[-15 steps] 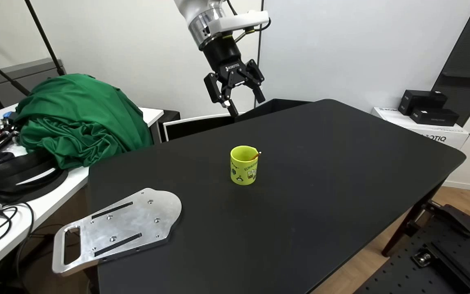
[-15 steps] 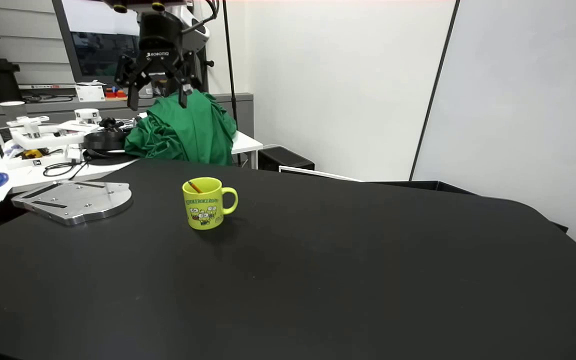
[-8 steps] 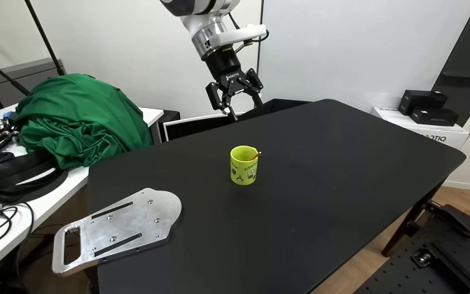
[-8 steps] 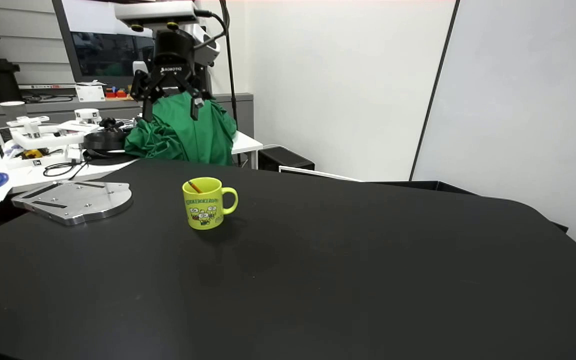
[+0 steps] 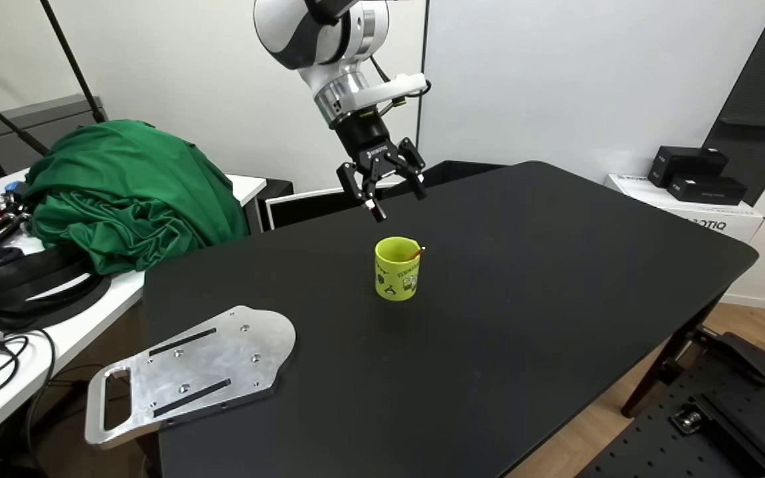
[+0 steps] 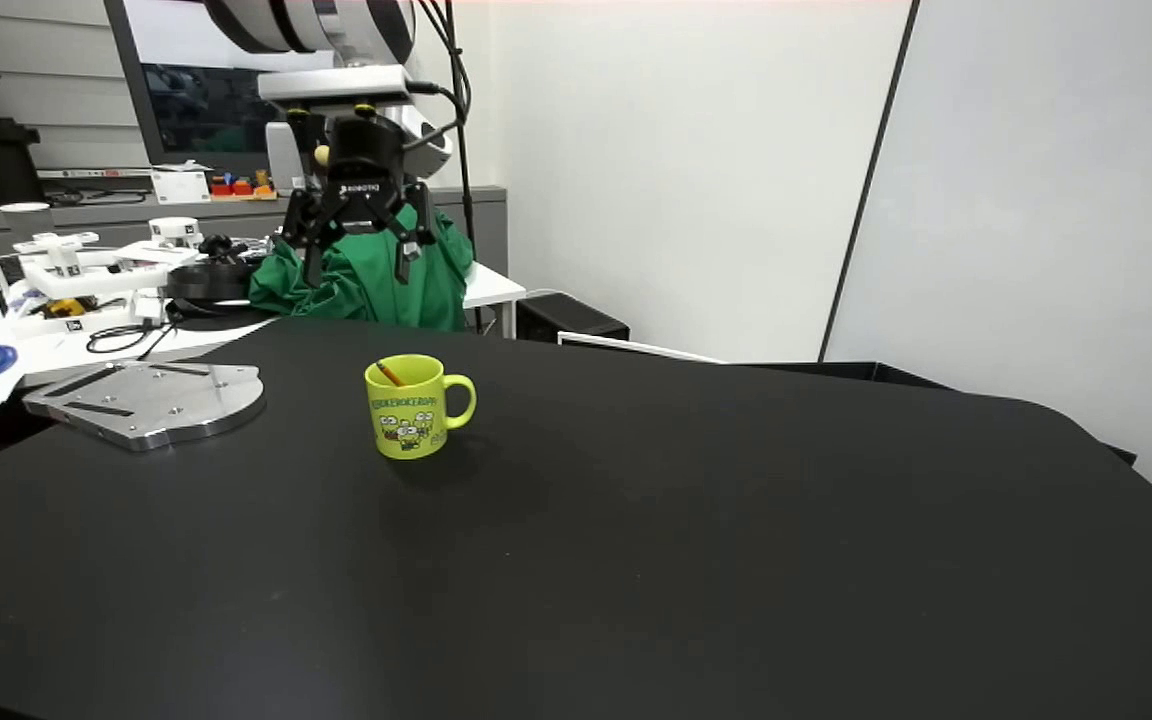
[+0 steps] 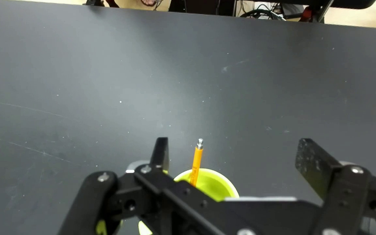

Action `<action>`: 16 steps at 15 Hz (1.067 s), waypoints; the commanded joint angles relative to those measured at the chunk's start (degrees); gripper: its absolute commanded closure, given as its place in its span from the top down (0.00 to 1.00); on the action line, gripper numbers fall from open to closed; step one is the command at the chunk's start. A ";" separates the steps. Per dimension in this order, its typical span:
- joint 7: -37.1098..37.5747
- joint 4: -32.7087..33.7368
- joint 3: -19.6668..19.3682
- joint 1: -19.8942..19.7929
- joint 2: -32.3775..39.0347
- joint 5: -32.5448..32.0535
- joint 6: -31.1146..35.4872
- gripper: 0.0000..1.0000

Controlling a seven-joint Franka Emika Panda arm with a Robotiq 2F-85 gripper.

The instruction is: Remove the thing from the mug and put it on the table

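The hand, spread wide, hangs above the bench. In the wrist view it masks much of the yellow-green mug. The orange stick leans inside that mug, silver end past the rim, lower end hidden.

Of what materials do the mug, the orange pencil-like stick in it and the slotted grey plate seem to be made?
Mug: probably glazed ceramic; smooth, seemingly glossy wall with printed figures, though plastic is possible.
Pencil-like stick: painted wood or plastic barrel, unclear which; its shiny silver tip looks metal.
Slotted plate: bare metal, likely aluminium; pale grey shine, cut slots, round holes.
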 commanded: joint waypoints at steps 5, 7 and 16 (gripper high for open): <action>0.21 3.04 -1.36 0.27 3.78 0.43 -0.71 1.00; 0.21 2.86 -1.57 0.16 4.36 0.50 -0.44 1.00; 0.60 1.99 -1.77 -0.21 6.53 1.88 0.12 1.00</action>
